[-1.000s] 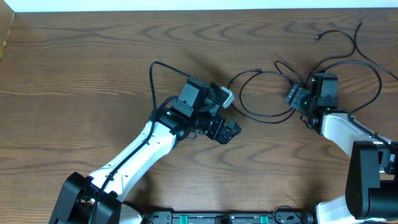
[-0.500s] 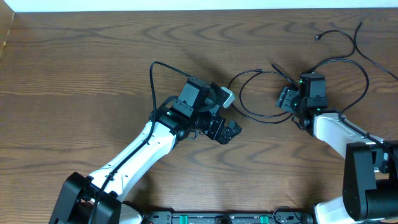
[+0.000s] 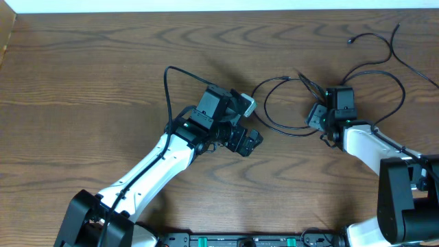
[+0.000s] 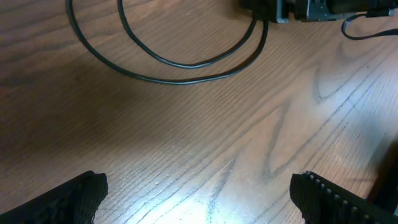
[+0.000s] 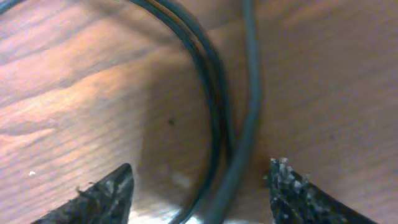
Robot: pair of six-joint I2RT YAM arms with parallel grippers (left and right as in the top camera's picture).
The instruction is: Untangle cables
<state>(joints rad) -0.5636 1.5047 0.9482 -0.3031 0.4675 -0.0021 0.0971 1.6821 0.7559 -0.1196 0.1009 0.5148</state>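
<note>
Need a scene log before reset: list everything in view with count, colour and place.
black cables: count unclear, several strands, black, looped from centre-right to far right of the table.
plug end: one, black, far right.
table: one, brown wood, under everything.
left arm: one, white and black, mid-table; jaws open over bare wood near a loop.
right arm: one, white and black, right side; jaws open astride cable strands.
base rail: one, black, near edge.
</note>
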